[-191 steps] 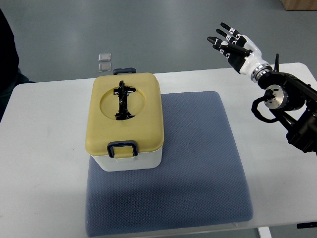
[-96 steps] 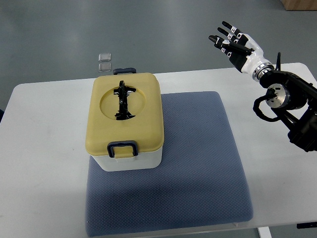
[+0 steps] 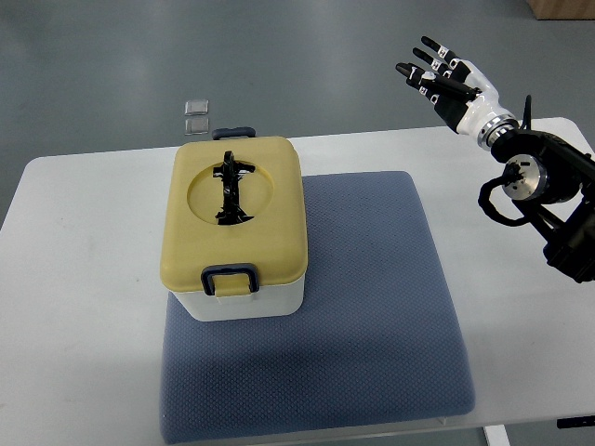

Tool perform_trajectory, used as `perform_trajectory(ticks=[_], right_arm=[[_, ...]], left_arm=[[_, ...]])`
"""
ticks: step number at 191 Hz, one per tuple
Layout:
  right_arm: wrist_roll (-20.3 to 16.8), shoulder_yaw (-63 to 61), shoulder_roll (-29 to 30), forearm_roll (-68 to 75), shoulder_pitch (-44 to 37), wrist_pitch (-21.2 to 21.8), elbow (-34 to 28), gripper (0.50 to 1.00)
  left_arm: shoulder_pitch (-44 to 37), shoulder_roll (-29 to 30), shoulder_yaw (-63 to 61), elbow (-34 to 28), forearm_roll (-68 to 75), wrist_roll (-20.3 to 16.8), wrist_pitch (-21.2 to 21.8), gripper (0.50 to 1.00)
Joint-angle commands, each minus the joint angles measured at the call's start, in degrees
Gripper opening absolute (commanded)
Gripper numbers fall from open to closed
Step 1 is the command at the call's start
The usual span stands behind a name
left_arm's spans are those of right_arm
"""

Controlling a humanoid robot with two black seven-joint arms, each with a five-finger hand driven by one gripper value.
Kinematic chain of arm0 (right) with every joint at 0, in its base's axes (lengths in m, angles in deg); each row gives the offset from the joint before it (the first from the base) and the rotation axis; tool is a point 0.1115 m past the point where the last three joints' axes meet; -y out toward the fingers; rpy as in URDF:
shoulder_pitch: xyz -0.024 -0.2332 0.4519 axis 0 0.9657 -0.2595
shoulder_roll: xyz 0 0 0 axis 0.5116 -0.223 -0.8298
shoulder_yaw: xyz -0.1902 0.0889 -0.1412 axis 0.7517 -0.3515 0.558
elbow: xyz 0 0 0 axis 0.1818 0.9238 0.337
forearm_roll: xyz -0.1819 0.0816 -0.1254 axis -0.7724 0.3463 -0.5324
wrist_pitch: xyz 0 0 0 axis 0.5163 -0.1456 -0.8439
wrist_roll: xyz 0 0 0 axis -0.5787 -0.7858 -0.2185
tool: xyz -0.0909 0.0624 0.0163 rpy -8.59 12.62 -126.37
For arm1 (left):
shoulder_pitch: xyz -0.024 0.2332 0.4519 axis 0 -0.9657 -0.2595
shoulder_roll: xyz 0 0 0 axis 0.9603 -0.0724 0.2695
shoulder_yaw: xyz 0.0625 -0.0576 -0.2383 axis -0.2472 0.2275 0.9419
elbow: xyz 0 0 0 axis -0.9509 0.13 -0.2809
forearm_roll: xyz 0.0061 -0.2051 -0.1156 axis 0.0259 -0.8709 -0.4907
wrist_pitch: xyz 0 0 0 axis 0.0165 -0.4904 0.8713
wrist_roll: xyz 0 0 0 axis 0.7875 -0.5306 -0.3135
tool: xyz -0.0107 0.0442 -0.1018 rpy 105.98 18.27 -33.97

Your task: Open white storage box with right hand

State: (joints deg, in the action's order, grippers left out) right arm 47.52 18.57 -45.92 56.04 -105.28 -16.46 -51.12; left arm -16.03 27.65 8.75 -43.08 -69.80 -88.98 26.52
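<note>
White storage box (image 3: 237,228) lid closed, rear latch (image 3: 233,133) partly hidden; right hand (image 3: 454,84), fingers spread and empty, has drifted slightly rightward

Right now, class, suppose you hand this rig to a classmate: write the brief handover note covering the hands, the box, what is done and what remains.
Right robot hand: fingers spread, holding nothing, raised beyond the table's far right edge, well away from the box.
Left robot hand: not in view.
White storage box: on the left part of the blue mat, yellow lid seated, front latch down.
Done: nothing on the box yet.
Left: bring the right hand over, release the latch, lift the lid.
</note>
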Motion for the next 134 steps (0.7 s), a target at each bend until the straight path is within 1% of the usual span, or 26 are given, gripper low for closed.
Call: perform_trajectory(ticks=[1,134], right_arm=[[0.00,-0.03,0.16,-0.04,0.09,-0.03,-0.01,0.930],[-0.18,1.38,0.87,-0.48,0.09,0.06,-0.01,0.928]], left_arm=[[0.00,0.00,0.01,-0.01,-0.05,0.09,0.00,1.000],[0.00,0.00,0.01,-0.01,-0.05,0.00,0.00,1.000]])
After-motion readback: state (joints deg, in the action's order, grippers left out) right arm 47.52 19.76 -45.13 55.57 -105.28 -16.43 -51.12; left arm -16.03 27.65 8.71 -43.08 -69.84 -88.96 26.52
